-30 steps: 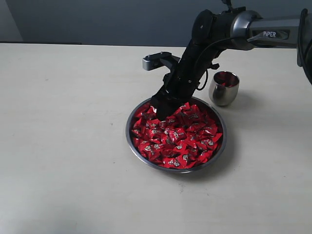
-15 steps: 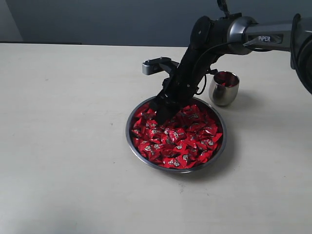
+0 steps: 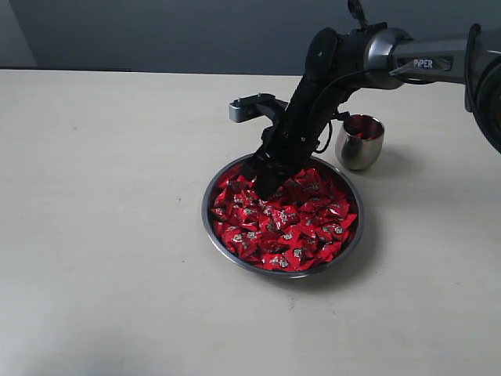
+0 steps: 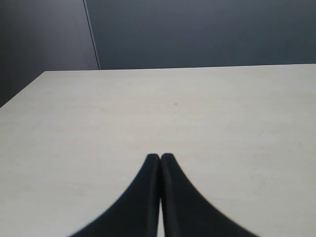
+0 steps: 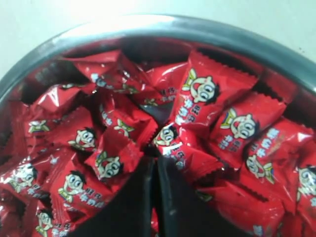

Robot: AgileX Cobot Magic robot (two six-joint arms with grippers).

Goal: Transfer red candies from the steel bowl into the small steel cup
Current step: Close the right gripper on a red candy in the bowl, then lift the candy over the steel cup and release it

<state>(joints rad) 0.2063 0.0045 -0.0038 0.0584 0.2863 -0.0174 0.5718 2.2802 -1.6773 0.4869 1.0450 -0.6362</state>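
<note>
The right pincer (image 3: 263, 186) is held closed, its tips sunk among the shiny red wrapped candies (image 3: 293, 223) piled in the wide shallow steel bowl (image 3: 206, 215). The small rounded steel cup (image 3: 359, 146) is set just beside the bowl.

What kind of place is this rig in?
Most likely a robotics lab test bench, not a kitchen: a bare pale tabletop, a plain dark wall behind it, and a robot arm working over a steel bowl of red candies beside a small steel cup.
</note>
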